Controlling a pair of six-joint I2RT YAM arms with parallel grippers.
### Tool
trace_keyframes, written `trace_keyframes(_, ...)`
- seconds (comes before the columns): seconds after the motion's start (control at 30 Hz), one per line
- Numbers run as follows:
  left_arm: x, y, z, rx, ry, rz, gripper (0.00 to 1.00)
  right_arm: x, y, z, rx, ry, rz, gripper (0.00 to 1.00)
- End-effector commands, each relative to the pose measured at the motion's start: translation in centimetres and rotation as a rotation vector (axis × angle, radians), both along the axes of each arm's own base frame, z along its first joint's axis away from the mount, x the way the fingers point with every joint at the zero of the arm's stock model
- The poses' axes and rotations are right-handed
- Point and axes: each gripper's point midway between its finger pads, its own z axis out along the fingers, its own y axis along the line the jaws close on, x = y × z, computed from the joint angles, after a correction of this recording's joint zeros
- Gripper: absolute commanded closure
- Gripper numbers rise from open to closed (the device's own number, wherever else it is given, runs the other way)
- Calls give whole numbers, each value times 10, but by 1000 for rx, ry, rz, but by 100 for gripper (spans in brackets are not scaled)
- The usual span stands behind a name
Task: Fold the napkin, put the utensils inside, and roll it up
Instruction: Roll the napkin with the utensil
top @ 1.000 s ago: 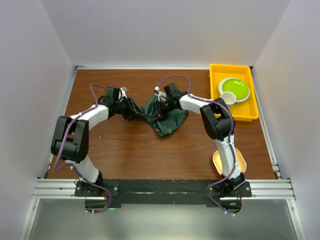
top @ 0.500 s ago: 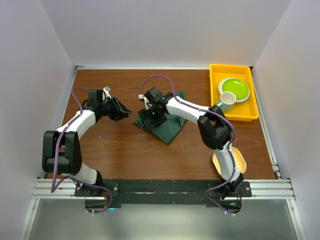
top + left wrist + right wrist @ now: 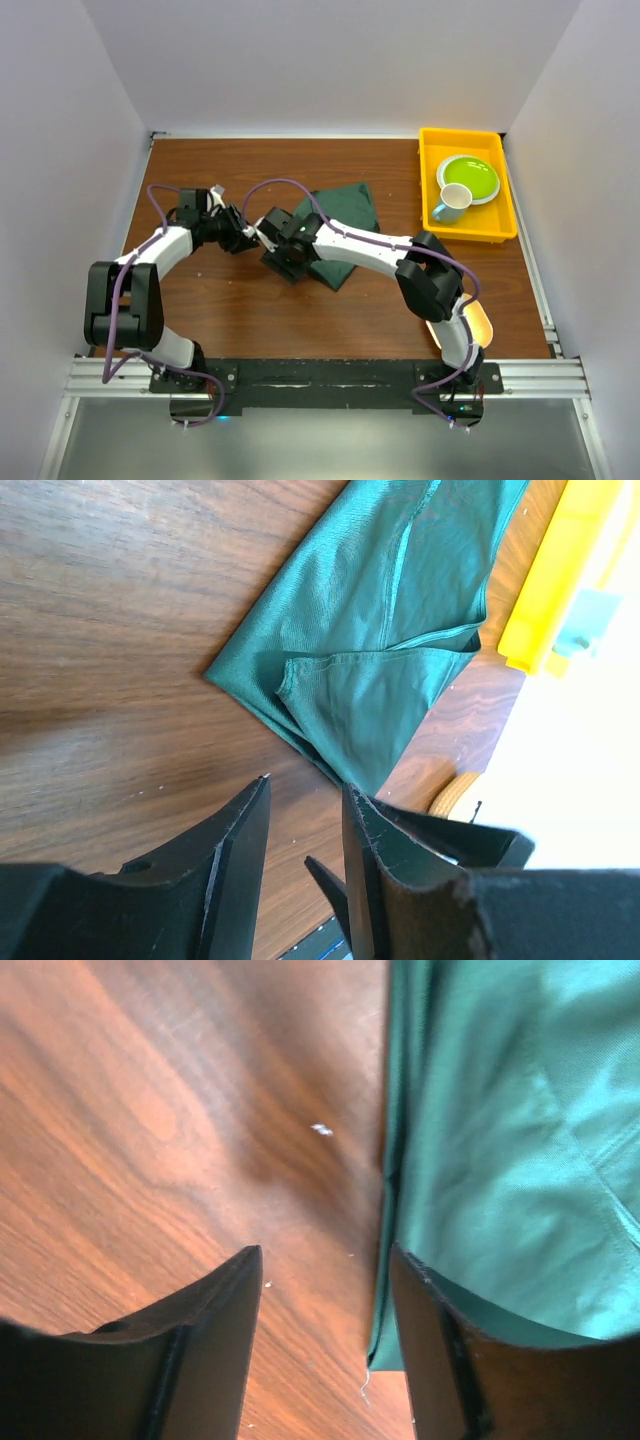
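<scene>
where right claw (image 3: 281, 264) overlaps napkin (image 3: 346, 206), corner hidden

No legible text, no labels, no numbers

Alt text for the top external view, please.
A folded dark green napkin lies on a wooden table, with the right tool open at its near-left corner and the left tool open just beside it, neither holding anything. A yellow tray at the back right holds a green plate and a cup.
</scene>
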Motion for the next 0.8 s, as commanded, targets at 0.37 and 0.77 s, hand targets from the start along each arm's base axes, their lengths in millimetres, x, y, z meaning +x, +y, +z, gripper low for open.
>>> trace_keyframes(0.37, -3, 3, 8, -20, -29, 16, 61, 15, -13, -5, -98, -133, 63, 47)
trace_keyframes(0.77, -1, 18, 5, -24, -22, 56, 61, 14, -22, -51, -152, -89, 71, 58)
